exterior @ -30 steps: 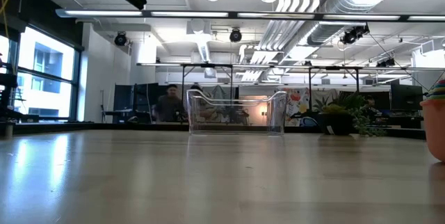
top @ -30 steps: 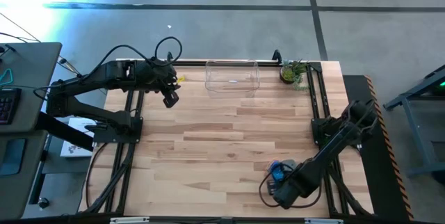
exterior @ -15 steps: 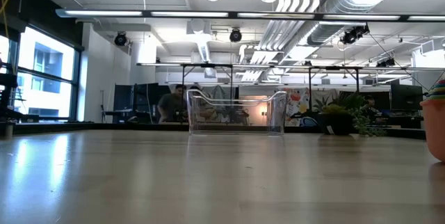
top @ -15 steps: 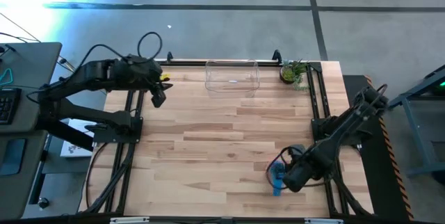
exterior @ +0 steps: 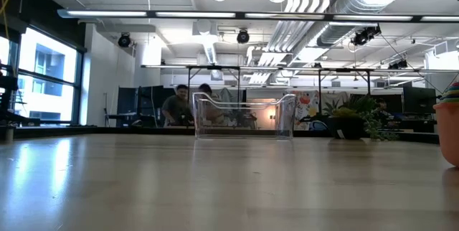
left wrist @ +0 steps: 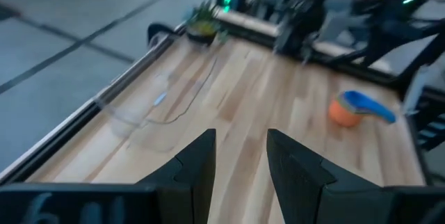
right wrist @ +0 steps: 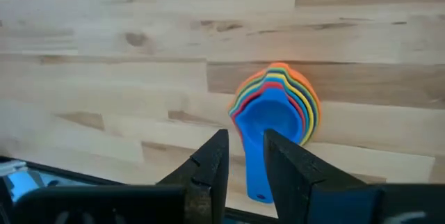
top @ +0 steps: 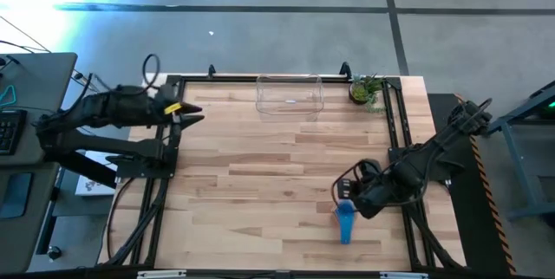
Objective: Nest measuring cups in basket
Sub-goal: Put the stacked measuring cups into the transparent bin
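The measuring cups (top: 345,221) sit nested in one stack on the table near its front right, the blue one on top, its handle pointing toward the near edge. They also show in the right wrist view (right wrist: 274,109) and the left wrist view (left wrist: 351,107). My right gripper (top: 345,194) hangs open above the stack and just to its far side, touching nothing. The clear basket (top: 289,95) stands on its base at the far edge, with nothing in it that I can see. My left gripper (top: 195,114) is open, raised over the far left corner, left of the basket.
A small potted plant (top: 364,90) stands at the far right corner, right of the basket. Black frame rails run along the table's left and right sides. Bare wood lies between the cups and the basket. People move in the room behind the table.
My left gripper has drawn back toward the table's left edge, away from the basket, and tipped up nearer to level. My right gripper has risen and pulled back from over the cups toward the far right; the stack now shows uncovered on the table.
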